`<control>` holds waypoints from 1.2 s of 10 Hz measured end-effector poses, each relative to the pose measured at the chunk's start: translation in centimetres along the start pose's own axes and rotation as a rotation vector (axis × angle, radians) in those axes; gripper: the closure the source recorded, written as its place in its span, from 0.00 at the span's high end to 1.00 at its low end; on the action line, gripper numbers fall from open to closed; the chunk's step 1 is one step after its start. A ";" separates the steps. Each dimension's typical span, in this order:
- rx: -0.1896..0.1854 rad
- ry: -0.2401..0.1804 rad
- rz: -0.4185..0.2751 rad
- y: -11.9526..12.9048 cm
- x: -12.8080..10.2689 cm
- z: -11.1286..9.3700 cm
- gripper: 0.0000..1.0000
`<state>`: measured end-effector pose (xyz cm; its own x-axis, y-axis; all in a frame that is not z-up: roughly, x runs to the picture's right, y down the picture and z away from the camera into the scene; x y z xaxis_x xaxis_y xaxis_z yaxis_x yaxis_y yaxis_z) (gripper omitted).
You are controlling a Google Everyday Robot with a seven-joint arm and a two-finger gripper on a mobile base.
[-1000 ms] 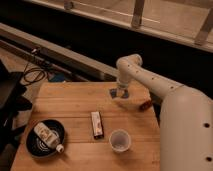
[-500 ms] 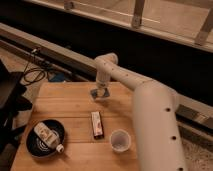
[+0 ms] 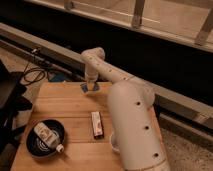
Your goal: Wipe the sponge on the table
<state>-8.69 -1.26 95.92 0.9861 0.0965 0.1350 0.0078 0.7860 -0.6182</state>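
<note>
The small blue sponge (image 3: 90,87) lies at the far edge of the light-brown plank table (image 3: 60,107). My gripper (image 3: 90,84) reaches down from the white arm and sits right on top of the sponge, pressing it to the wood. Only the sponge's blue edges show around the gripper. The arm's big white body covers the right side of the tabletop.
A long brown-and-white bar (image 3: 96,123) lies mid-table. A black round plate (image 3: 46,138) with a small bottle on it sits near the front left. A clear cup (image 3: 113,141) peeks out beside the arm. Black cables (image 3: 35,75) lie on the floor beyond the table's left corner.
The gripper has swept leftwards along the table's far edge, from the right part to the middle-left, with the sponge under it.
</note>
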 end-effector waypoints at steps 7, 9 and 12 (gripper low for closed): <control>0.093 0.007 0.191 1.9 13.2 -4.1 0.13; 0.092 0.011 0.185 2.2 15.8 -4.4 0.35; 0.086 0.024 0.170 2.6 15.5 -4.4 0.51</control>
<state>7.34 -0.43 93.00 0.9756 0.2188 0.0149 -0.1729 0.8092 -0.5616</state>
